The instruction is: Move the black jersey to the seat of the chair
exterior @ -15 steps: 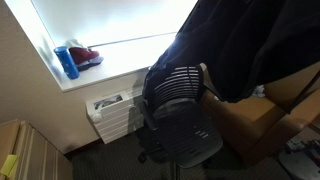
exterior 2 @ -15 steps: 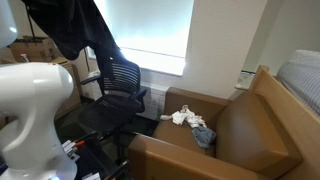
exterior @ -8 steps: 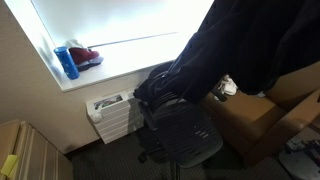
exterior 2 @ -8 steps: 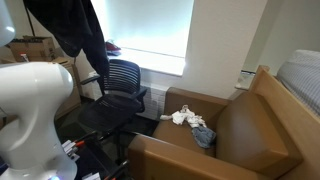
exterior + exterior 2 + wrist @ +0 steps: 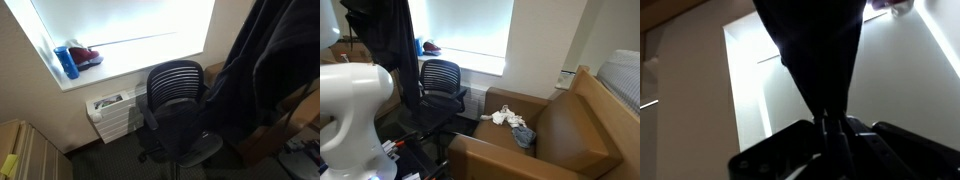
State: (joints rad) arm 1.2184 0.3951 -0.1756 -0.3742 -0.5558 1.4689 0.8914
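In the wrist view the gripper [image 5: 836,124] comes in from the bottom edge. Its two fingers [image 5: 827,126] are drawn close together, pinched on a bunched neck of the black jersey [image 5: 815,50]. From that pinch the cloth widens away from the fingertips into a broad dark wedge. Its long axis runs straight on from the fingers toward the top of the picture, with the bright window [image 5: 745,90] behind it.

In an exterior view the black jersey [image 5: 262,60] hangs as one long limp drape, its long axis nearly upright with a slight lean. The upper end leaves the picture at the top, so the fingers that carry it lie beyond the frame. The lower end points down toward the chair. The lowest folds hang just beside the ribbed backrest [image 5: 177,84] and next to the seat of the chair [image 5: 185,135]; whether they touch it cannot be told. A brown boxy thing [image 5: 268,142] shows partly behind the cloth.

In an exterior view the jersey [image 5: 385,50] again hangs upright from the top edge, with the fingers beyond the frame. Its hem points down beside the backrest [image 5: 442,78], and the seat [image 5: 426,114] lies below and to one side of it. A small grey cloth [image 5: 523,136] lies on the brown boxy thing [image 5: 565,125], well apart from the jersey.
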